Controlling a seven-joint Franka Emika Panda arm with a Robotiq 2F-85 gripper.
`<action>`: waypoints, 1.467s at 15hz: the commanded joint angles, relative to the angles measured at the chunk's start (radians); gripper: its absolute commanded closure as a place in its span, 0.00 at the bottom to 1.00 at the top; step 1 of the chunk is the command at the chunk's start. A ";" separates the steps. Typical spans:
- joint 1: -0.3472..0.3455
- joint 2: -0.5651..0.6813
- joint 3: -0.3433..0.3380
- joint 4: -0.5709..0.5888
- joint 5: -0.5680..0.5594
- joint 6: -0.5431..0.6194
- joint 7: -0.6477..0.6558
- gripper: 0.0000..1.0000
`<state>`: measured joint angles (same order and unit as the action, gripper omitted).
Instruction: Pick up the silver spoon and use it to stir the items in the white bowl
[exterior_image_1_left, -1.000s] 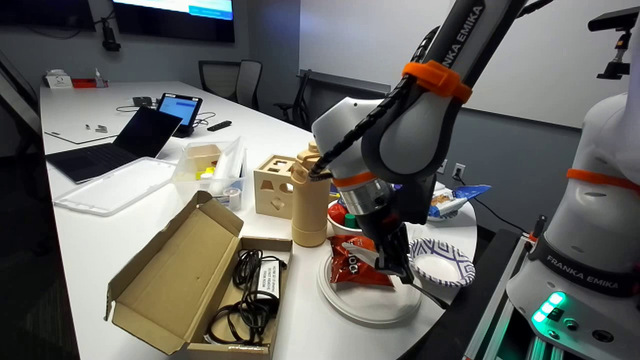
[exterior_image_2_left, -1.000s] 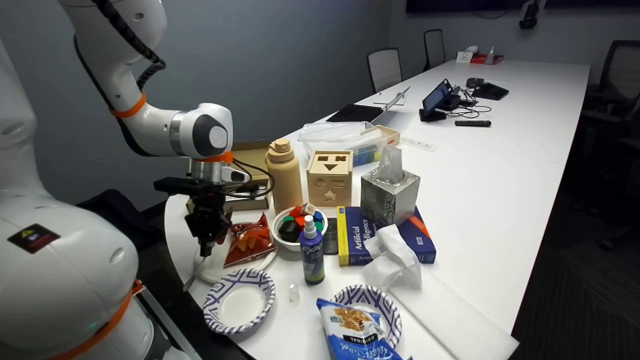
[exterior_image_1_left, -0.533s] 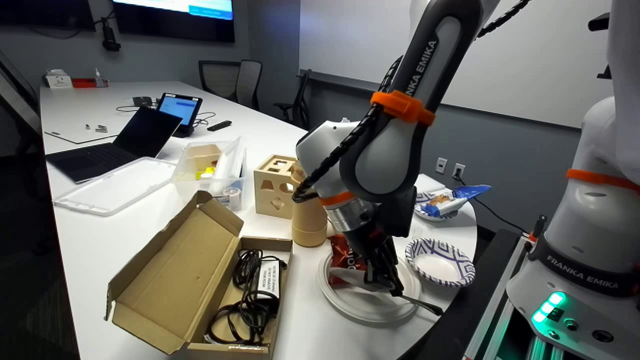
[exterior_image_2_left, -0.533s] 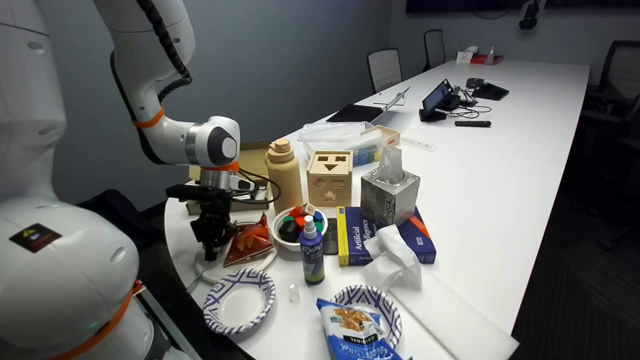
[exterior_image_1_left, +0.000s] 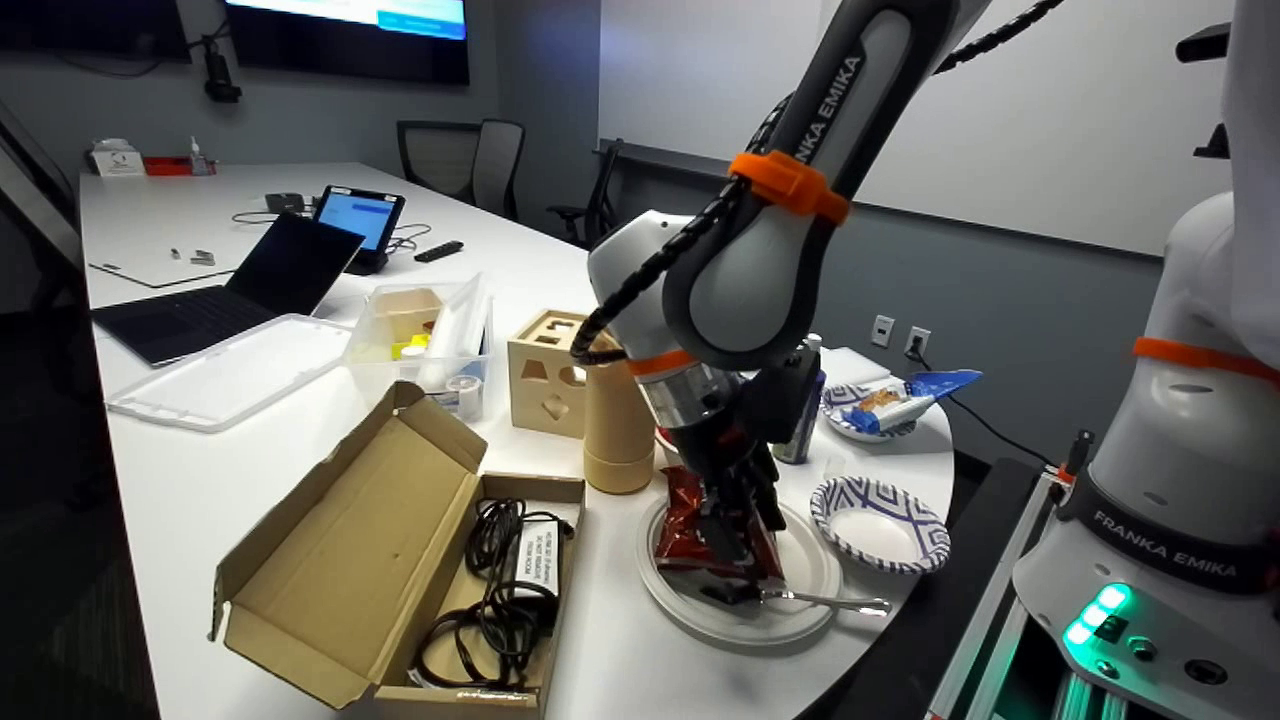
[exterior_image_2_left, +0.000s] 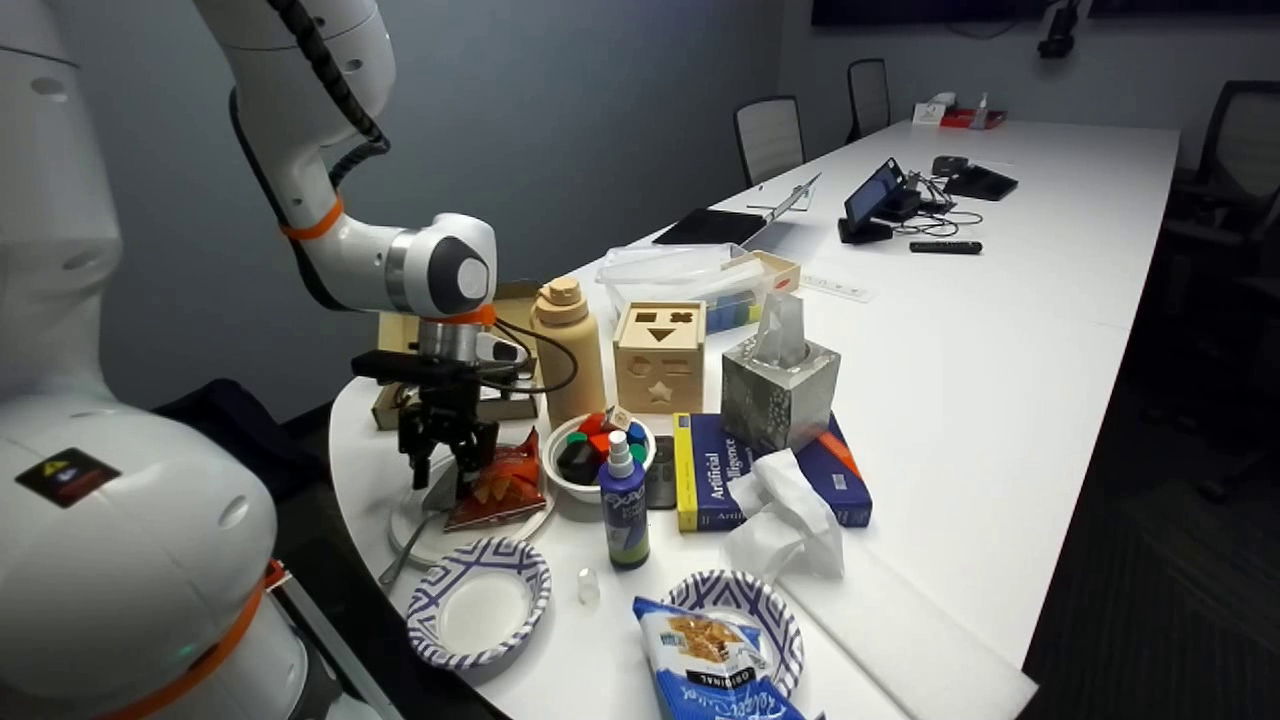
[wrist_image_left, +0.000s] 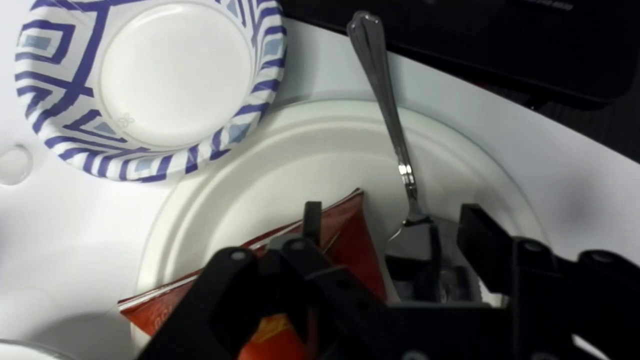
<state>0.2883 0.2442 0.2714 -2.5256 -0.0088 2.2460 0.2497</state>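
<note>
Silver gleams along the spoon (wrist_image_left: 395, 135) on the plate (wrist_image_left: 300, 165), head between the parted, empty fingers (wrist_image_left: 484, 250). Its long axis runs roughly across their closing line, so a pinch should suit.

Tool (wrist_image_left: 394, 224) now spread apart, silver spoon (wrist_image_left: 384, 95) released, resting on plate (wrist_image_left: 280, 185)

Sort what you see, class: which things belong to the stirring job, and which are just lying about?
For the job: gripper, silver utensil, white bowl, coloured pieces.
Lying about: red snack bag, tan bottle, spray bottle, tissue box, wooden cube.
</note>
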 joint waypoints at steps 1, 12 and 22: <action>-0.021 -0.180 0.009 -0.072 0.104 -0.006 -0.034 0.00; -0.043 -0.684 -0.043 -0.204 0.226 -0.016 0.028 0.00; -0.117 -0.824 -0.138 -0.203 0.182 -0.136 -0.082 0.00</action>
<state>0.1871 -0.5269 0.1663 -2.7078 0.1835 2.1562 0.2325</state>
